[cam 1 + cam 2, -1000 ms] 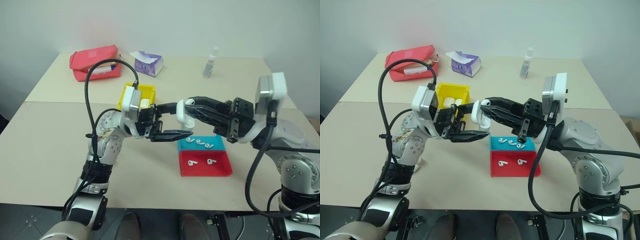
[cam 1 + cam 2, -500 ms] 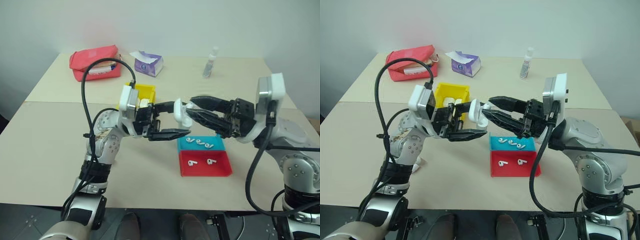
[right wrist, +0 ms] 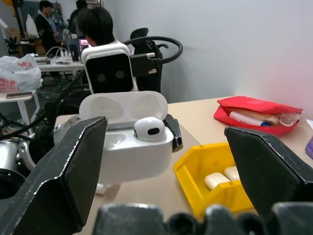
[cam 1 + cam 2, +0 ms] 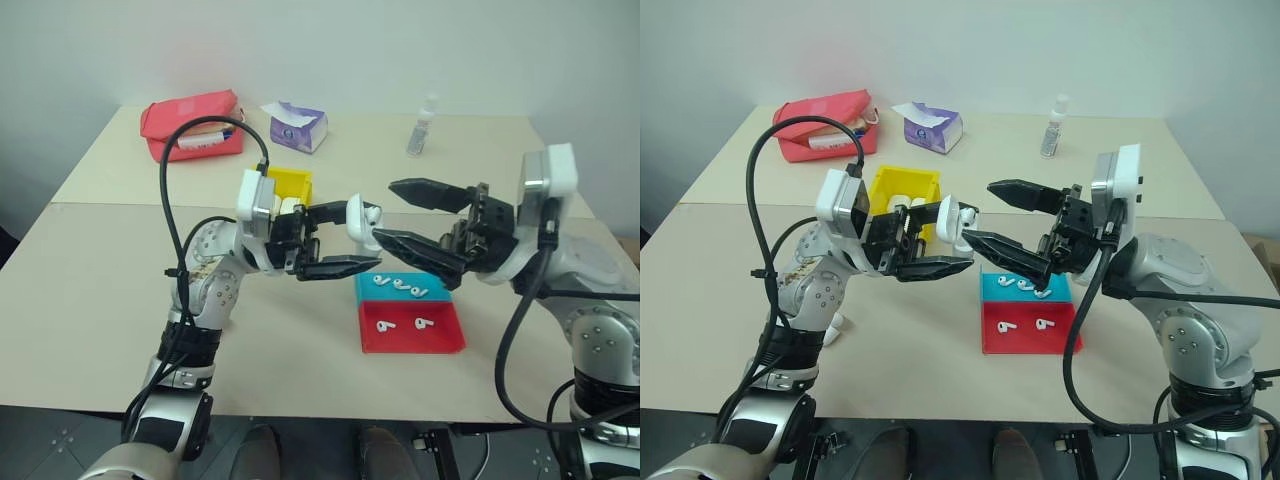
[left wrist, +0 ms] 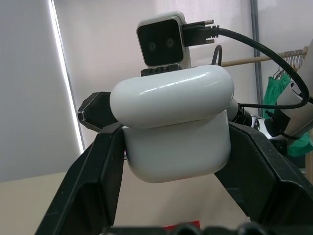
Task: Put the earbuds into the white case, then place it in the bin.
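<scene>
Beige tabletop (image 4: 100,290) against a pale wall carries the whole scene. Above its middle, the white case (image 4: 360,223) is held in the air, pinched between the two black fingers of the left gripper (image 4: 345,240); its lid is flipped up and one earbud (image 3: 149,128) sits in it, the head poking out of a socket. The right gripper (image 4: 400,214) faces the case from the other side with its fingers spread wide, one above and one below the case's level, holding nothing. Just below and to the right, a shallow teal and red tray (image 4: 440,342) holds five loose earbuds (image 4: 401,286), three in the teal half and two in the red. Behind the left gripper stands the yellow bin (image 4: 904,183), with two white cases already inside. Farther back lie a red pouch (image 4: 190,125), a purple tissue pack (image 4: 295,125) and a small clear bottle (image 4: 421,127).
</scene>
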Motion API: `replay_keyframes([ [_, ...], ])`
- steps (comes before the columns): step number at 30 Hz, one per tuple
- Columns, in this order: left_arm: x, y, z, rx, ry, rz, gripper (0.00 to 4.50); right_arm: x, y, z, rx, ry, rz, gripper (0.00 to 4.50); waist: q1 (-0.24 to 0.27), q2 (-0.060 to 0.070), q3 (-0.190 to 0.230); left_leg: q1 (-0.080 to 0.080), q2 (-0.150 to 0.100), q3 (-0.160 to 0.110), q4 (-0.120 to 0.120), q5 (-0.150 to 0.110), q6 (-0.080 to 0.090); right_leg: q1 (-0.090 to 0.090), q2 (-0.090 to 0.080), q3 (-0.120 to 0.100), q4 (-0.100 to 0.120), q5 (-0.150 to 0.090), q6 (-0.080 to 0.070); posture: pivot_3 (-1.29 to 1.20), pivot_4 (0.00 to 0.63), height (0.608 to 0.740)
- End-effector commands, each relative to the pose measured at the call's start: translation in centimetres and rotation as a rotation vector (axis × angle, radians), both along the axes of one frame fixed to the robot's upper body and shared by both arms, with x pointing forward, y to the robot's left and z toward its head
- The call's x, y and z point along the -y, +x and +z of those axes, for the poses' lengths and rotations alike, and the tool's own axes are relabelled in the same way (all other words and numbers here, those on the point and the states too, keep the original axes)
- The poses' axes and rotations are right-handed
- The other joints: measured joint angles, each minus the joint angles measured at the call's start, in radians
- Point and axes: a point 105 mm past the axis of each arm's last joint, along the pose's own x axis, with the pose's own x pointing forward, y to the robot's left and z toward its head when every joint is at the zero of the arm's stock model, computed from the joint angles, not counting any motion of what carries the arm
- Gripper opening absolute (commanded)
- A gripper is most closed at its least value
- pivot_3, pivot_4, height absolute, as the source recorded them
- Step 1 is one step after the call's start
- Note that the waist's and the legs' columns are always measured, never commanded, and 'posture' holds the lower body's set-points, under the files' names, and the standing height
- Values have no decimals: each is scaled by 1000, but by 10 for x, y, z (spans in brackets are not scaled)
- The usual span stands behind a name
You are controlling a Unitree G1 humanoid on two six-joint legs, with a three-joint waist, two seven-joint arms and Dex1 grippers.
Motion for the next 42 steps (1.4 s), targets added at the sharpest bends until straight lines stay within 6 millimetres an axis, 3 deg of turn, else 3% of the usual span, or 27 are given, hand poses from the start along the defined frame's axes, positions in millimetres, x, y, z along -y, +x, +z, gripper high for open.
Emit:
replay_keyframes([
  [1,-1,-6,13,66,-37,1,2894,15,3,9,33,-21,-36,4454,0,0,0,0,0,0,0,0,0,0,0,0,0,0,0,0,150,740],
  [4,-4,-7,11,67,-34,8,2894,24,20,4,25,-204,-75,4454,0,1,0,0,0,0,0,0,0,0,0,0,0,0,0,0,150,740],
  [8,-5,-5,9,67,-28,15,2894,30,53,-34,58,-694,-141,4454,-8,4,1,2,0,0,-1,0,0,0,0,0,0,0,0,0,150,740],
  [11,-5,-3,8,71,-29,18,2894,33,76,-52,3,-899,-146,4454,-12,5,1,1,0,1,-1,0,1,-1,0,1,0,0,-1,0,150,740],
  [14,-6,-2,7,78,-29,21,2894,31,91,-65,-47,-1050,-101,3877,-8,5,2,0,0,1,-1,0,0,-2,0,1,0,0,-1,0,150,740],
  [17,-9,-1,7,82,-28,30,2894,27,96,-73,-91,-1155,-43,2891,-3,6,2,-1,0,1,-1,0,1,-3,0,0,-1,0,-1,0,150,740],
  [18,-10,0,7,82,-26,33,2894,26,97,-77,-107,-1199,-29,2891,-1,6,2,-2,0,1,-1,0,1,-3,0,0,-1,-1,-1,0,150,740],
  [24,-13,0,7,87,-25,36,2894,26,111,-101,-156,-1338,-34,2891,3,6,2,-3,0,1,0,0,0,-3,0,0,-2,-1,-1,0,150,740],
  [42,-10,-5,7,86,-29,49,2894,25,112,-128,-189,-1417,-5,2891,0,6,2,-2,0,1,0,1,0,-3,0,0,0,-1,-1,0,150,740],
])
